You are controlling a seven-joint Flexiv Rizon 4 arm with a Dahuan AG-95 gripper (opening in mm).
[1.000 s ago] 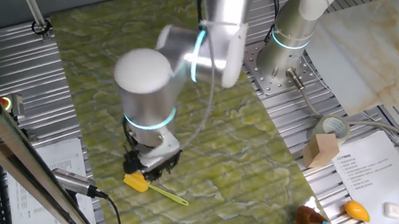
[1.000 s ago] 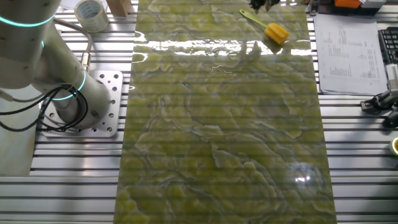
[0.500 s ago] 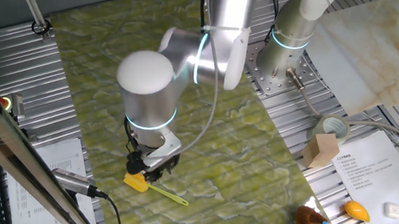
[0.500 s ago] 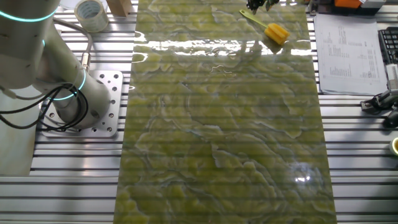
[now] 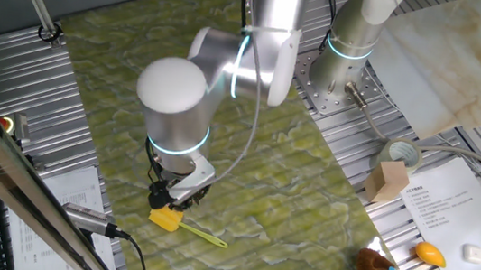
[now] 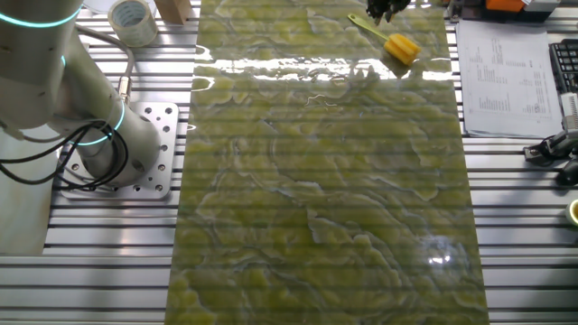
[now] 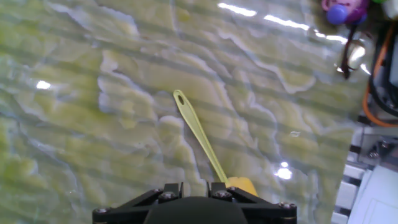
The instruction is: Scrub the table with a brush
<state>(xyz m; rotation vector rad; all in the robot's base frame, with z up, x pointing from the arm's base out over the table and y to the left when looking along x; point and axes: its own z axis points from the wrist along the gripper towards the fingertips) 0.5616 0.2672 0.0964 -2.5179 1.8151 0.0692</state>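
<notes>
Over the last second the claw (image 5: 172,196) shifted slightly sideways above the brush (image 5: 183,227), which had not moved; the grasp looked near but not made. The brush lay flat near the table (image 5: 122,58) edge, handle pointing inward. The fingers were in sight, slightly open.

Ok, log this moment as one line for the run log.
phase: approach | pincer: above brush head, slightly open | yellow brush: flat on green marbled table, not gripped
</notes>
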